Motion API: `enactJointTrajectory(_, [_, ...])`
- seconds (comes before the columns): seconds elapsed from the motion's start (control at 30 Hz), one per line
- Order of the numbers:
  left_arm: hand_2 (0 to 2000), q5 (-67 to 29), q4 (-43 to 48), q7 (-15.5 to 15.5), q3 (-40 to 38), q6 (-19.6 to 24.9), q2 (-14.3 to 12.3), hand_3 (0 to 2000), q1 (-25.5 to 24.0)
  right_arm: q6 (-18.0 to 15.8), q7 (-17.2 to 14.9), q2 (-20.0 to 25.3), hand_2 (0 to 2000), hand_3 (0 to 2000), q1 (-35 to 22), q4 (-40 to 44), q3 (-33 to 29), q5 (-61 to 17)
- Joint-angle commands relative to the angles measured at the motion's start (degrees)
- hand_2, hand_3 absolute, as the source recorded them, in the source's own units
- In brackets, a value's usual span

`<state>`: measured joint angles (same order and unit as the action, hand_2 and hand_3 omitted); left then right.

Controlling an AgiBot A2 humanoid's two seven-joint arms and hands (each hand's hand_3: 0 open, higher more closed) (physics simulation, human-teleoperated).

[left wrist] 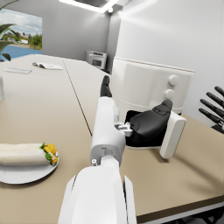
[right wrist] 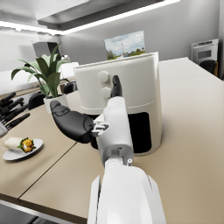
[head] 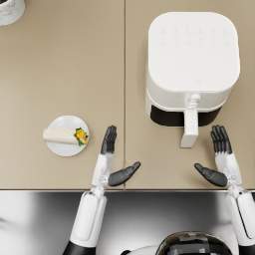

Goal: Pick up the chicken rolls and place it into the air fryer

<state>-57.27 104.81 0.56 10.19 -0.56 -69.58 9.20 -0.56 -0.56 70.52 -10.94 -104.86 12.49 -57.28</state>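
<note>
Still at the very start: nothing picked up yet. Wrap [head: 63, 135] lying on a small white plate [head: 67, 148], well to the left of the air fryer [head: 191, 64] and apart from both hands. Left hand [head: 110, 159] flat above the table [head: 60, 64], fingers spread, holding nothing, just right of the plate. Right hand [head: 219, 159] likewise spread and bare, below the fryer, beside its drawer handle [head: 190, 128]. Drawer apparently closed. Next, probably: swing the left hand over the plate and close around the wrap.
</note>
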Motion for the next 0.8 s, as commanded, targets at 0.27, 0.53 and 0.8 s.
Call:
enactJointTrajectory(0.27, [0, -15.28, 4.32, -0.52, -9.68, 0.52, -0.29, 0, -2.35, 0.52, 0.52, 2.04, 0, 0, -1.07, -1.27, 0.18, -14.56])
enactJointTrajectory(0.53, [0, -35.84, 2.9, -0.56, -16.49, 0.56, -0.95, 0, -0.94, 0.55, 0.56, 3.45, 0, 0, -1.45, 1.18, 0.42, -18.88])
enactJointTrajectory(0.8, [0, -56.54, -1.16, -0.56, -22.63, 0.56, -0.43, 0, 2.34, 0.55, 0.56, 3.92, 0, 0, -0.18, 1.87, -0.27, -19.18])
